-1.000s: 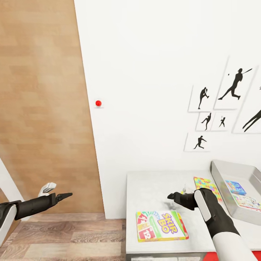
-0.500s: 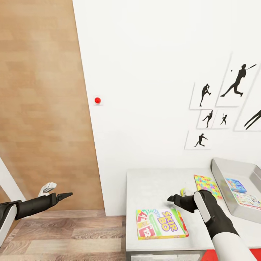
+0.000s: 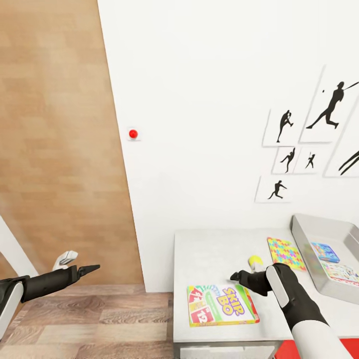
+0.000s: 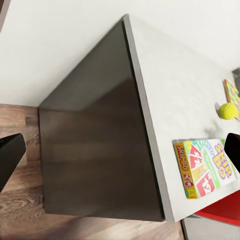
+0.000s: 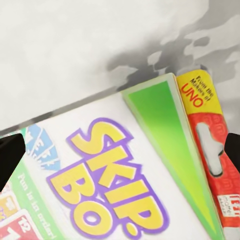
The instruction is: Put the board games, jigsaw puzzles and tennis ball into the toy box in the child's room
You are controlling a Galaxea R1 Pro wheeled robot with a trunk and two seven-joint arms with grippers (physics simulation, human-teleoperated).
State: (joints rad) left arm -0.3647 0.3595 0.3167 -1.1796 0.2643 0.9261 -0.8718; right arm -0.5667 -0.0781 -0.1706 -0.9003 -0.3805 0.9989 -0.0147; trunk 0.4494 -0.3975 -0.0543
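Note:
A white-green board game (image 3: 222, 305) printed SKIP BO, with a red strip, lies flat near the front of the table (image 3: 209, 254). My right gripper (image 3: 234, 275) hovers open just above its far edge; the right wrist view looks straight onto the lid (image 5: 115, 185) between the spread fingers (image 5: 11, 155). The tennis ball (image 3: 255, 261) sits just behind the gripper, with a jigsaw puzzle (image 3: 285, 253) beside it. The toy box (image 3: 319, 230) at the right holds a blue board game (image 3: 325, 252) and a pale one (image 3: 342, 273). My left gripper (image 3: 93, 269) hangs open over the floor, left of the table.
A white wall with black silhouette pictures (image 3: 331, 104) and a red knob (image 3: 133, 133) rises behind the table. A wood panel (image 3: 55, 149) stands at the left above plank floor (image 3: 99, 319). The table's dark end panel (image 4: 95, 150) faces my left gripper. Something red (image 3: 299, 351) lies below the table's front edge.
My right gripper has come down and back toward the Skip-Bo box, uncovering the tennis ball behind it. The camera shifted slightly. The left arm has not moved.

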